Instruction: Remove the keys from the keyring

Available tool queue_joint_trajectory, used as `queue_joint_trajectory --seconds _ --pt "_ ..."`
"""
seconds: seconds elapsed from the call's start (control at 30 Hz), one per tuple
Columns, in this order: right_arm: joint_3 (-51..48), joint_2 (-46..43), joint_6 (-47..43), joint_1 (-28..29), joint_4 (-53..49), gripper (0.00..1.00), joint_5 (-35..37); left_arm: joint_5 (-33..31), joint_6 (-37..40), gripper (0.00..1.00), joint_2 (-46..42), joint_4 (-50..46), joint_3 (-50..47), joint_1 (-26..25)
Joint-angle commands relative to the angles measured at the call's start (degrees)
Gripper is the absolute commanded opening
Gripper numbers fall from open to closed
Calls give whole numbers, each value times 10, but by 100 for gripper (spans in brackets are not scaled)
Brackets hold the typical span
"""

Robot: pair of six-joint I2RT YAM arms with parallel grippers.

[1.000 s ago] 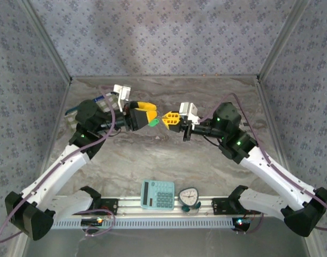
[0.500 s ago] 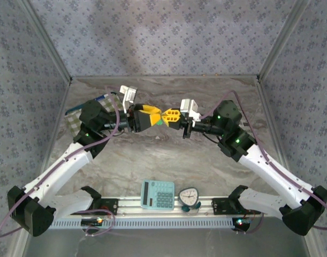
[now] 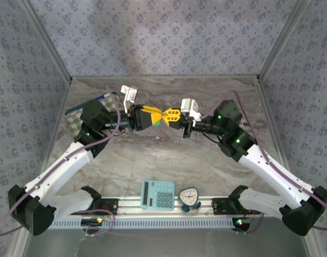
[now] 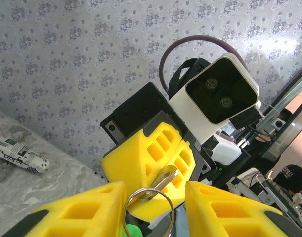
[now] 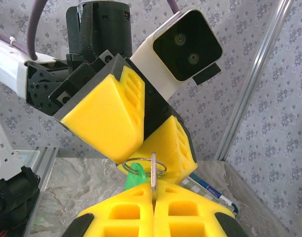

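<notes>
- Hanging mid-frame in the top view: the keyring (image 4: 147,191), right between both grippers.
- right gripper (image 5: 153,190) is pinched tight on a key (image 5: 153,170).
- left gripper (image 4: 155,197) is half-open, straddling the ring.
- packet (image 4: 17,154) at the left edge has print, but it's too blurry to read.

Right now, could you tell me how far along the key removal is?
Done: the right gripper is shut on a flat metal key, held above the marble-patterned table. In hand: the left gripper has its yellow jaws either side of the round steel keyring, not visibly clamped. Left: the key looks threaded on the ring, so none is off yet.
</notes>
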Motion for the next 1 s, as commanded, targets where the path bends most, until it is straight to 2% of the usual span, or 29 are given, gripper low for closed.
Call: queue_joint_trajectory --seconds 0.0,0.4,0.53,0.77,0.97 --pt "19 -9 11 -7 17 0 4 12 9 33 -1 10 25 -4" --pt "10 -16 13 -12 20 0 6 3 22 4 -2 -11 35 2" --pt "10 -17 11 -12 16 0 7 0 24 0 -3 -14 36 4" --pt "5 -20 6 -11 16 0 8 -1 22 0 -9 -2 34 4" --pt "-9 -29 -5 -7 21 0 7 -28 10 0 -23 12 23 14"
